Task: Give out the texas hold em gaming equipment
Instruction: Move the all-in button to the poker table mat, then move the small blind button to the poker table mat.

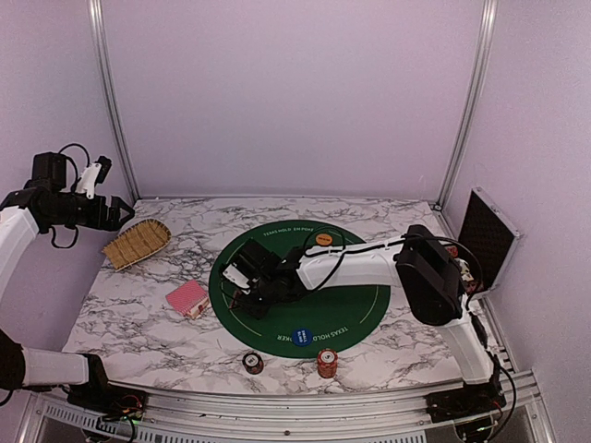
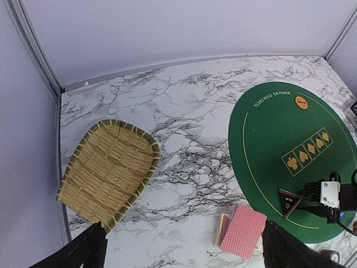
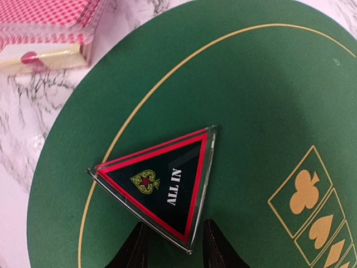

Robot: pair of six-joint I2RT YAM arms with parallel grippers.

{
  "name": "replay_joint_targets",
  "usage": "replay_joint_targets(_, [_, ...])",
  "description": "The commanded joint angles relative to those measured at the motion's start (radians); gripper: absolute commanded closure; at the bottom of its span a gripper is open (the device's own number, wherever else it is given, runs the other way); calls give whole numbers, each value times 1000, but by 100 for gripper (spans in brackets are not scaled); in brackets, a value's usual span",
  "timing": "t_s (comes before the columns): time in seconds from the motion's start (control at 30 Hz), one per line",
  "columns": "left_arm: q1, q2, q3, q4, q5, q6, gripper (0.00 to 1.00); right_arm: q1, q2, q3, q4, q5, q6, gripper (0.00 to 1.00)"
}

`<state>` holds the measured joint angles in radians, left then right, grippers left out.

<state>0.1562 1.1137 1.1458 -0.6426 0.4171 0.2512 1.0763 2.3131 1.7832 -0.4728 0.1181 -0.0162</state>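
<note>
The black-and-red triangular marker [image 3: 162, 181], between the right claw's parted fingers, lies flat on the green mat [image 1: 355, 300] mid-worktop [image 1: 138, 323], inside the mat's rim on the left-edge side. Keep it well clear of the playing cards [image 1: 187, 297] lying just off that rim. No call yet on the left claw [image 1: 118, 214], spread wide and gripping nothing, up over the far-left corner.
</note>
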Motion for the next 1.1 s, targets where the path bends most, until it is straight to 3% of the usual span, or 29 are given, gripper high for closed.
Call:
replay_joint_targets(0.0, [5, -24, 25, -28, -8, 14, 1, -15, 60, 75, 11, 93, 87, 67])
replay_joint_targets(0.33, [5, -17, 25, -28, -1, 13, 1, -33, 94, 159, 28, 48, 114, 64])
replay_joint_targets(0.5, [5, -17, 23, -29, -4, 10, 1, -52, 58, 147, -17, 31, 86, 55])
replay_joint_targets(0.67, [4, -18, 25, -34, -5, 11, 1, -67, -105, 22, -104, 23, 114, 38])
replay_joint_targets(0.9, [5, -16, 16, -35, 13, 11, 1, -67, -283, -245, -165, -2, 173, 34])
replay_joint_targets(1.07, [5, -16, 10, -35, 20, 10, 1, -48, -326, -320, -182, -37, 174, 29])
